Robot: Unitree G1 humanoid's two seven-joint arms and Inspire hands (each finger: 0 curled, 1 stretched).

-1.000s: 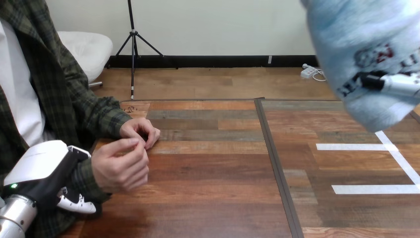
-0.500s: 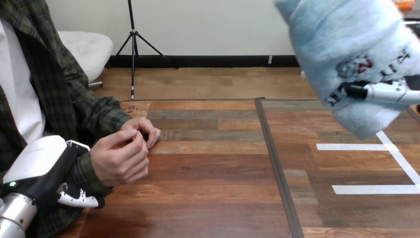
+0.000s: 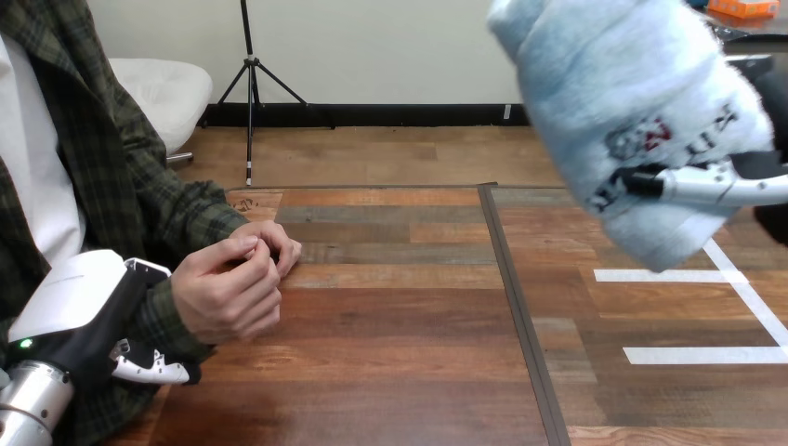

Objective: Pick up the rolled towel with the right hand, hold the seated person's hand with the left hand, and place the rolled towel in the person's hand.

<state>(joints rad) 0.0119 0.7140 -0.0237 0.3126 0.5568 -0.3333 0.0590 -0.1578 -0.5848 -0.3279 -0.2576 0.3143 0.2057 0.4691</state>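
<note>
The left hand (image 3: 79,311) clasped the person's wrist (image 3: 165,321) low over the table (image 3: 400,325), thumb below and fingers above, while the person's hands (image 3: 228,297) sat bunched together. Raised at the right, the right hand (image 3: 706,186) gripped the towel (image 3: 604,102). Its dark-and-red print was unreadable, and it had shifted left within the last second.

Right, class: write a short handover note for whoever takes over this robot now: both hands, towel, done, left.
Left hand: curled round the person's wrist, at the view's left.
Right hand: shut on the rolled towel, held up in the air at the right.
Person's hand: on the table, fingers curled, touching their other hand.
Done: towel picked up, wrist held.
Left: carry the towel over and place it in the person's hand, which probably has to open first.
</note>
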